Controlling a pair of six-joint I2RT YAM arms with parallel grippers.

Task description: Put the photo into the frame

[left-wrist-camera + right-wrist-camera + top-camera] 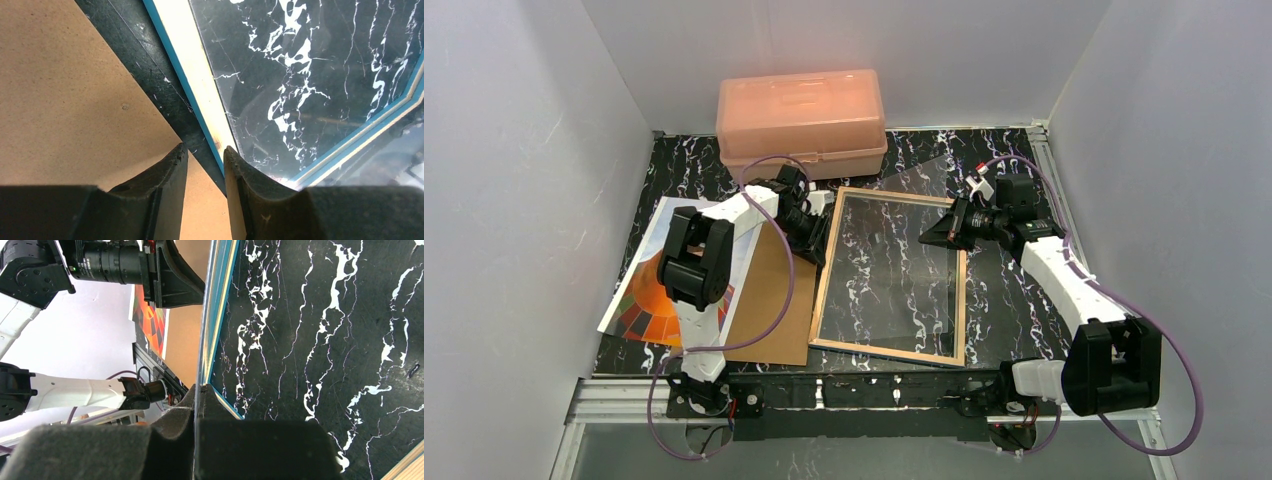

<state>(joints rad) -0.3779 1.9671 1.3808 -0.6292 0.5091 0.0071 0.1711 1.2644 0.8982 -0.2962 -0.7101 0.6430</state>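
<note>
On table (1009, 300), frame (884, 351) lengthwise near-to-far

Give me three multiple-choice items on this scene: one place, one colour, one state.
1. The brown board lies:
A) between the photo and the frame
B) against the right wall
C) inside the frame

2. The box is:
A) green
B) peach
C) blue

3. The left gripper is:
A) shut on the photo
B) shut on the board
C) open, empty

Key: A, the board sits beside the frame's left rim, with the photo on its other side. B, its lid is peach. C, its fingers stand apart with nothing between them.
</note>
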